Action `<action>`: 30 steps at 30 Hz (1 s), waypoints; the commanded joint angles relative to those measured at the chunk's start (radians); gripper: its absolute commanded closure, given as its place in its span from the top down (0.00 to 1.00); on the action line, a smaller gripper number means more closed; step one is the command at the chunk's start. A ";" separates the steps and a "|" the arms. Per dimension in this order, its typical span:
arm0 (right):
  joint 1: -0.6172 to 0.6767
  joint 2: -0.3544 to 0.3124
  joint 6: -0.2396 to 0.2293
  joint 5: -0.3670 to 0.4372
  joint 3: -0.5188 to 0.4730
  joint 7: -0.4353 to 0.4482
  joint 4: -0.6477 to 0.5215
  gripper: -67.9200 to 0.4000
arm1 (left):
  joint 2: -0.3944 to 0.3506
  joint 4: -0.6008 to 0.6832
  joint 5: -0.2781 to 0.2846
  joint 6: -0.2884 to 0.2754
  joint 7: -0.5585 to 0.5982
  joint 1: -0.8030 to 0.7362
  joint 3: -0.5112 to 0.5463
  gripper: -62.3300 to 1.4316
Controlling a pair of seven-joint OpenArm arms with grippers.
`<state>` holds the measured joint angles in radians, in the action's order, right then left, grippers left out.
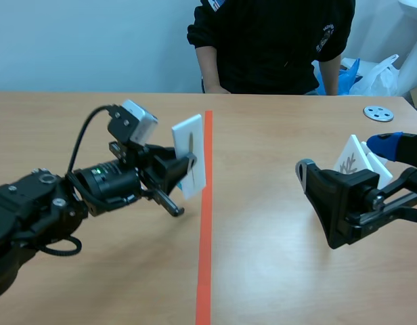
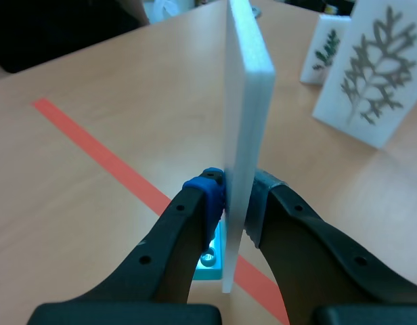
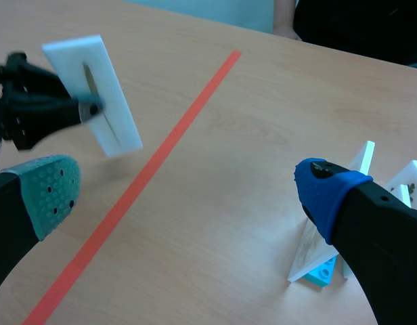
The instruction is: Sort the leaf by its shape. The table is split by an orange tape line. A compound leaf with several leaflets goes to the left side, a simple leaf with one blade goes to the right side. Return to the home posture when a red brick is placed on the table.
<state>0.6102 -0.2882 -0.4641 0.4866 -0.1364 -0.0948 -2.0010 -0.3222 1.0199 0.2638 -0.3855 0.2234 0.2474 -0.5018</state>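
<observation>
Leaf card (image 1: 189, 154), a white rectangular panel printed with one narrow dark blade, is pinched upright between the pads of the left gripper (image 1: 188, 166), held a little above the tabletop just left of the orange tape line (image 1: 205, 237). In the left wrist view the card (image 2: 248, 101) shows edge-on, with a turquoise block base (image 2: 212, 257) at its foot.

The light wooden table (image 1: 276, 122) fills most of the scene view. A person in a black top (image 1: 269, 40) sits at its far edge. The left black arm (image 1: 32, 203) comes in low on its own side; the right black arm (image 1: 398, 196) lies on the right half.

The right gripper (image 3: 188, 193) has its fingers spread wide with nothing between them, and its blue-padded finger (image 3: 323, 189) is near two standing white cards. One card (image 2: 367, 74) bears a grey compound leaf, the other (image 2: 325, 49) a small green one.

A white plastic bag (image 1: 381, 74) lies behind the table's far right corner. A small grey round disc (image 1: 378, 113) rests near that corner.
</observation>
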 commanded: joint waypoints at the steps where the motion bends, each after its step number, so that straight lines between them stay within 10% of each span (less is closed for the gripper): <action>1: -0.012 -0.002 0.000 0.015 -0.007 0.015 -0.005 1.00 | -0.013 0.033 0.031 0.002 -0.009 0.006 0.049 0.11; 17: -0.012 -0.002 0.000 0.015 -0.007 0.015 -0.005 1.00 | -0.055 0.002 0.140 0.270 -0.088 -0.003 0.325 0.11; 30: -0.012 -0.002 0.000 0.015 -0.007 0.015 -0.005 1.00 | -0.108 -0.261 0.258 0.314 0.022 0.034 0.381 0.11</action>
<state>0.6102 -0.2882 -0.4641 0.4866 -0.1364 -0.0948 -2.0010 -0.4156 0.7406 0.5114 -0.0715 0.2195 0.2573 -0.1291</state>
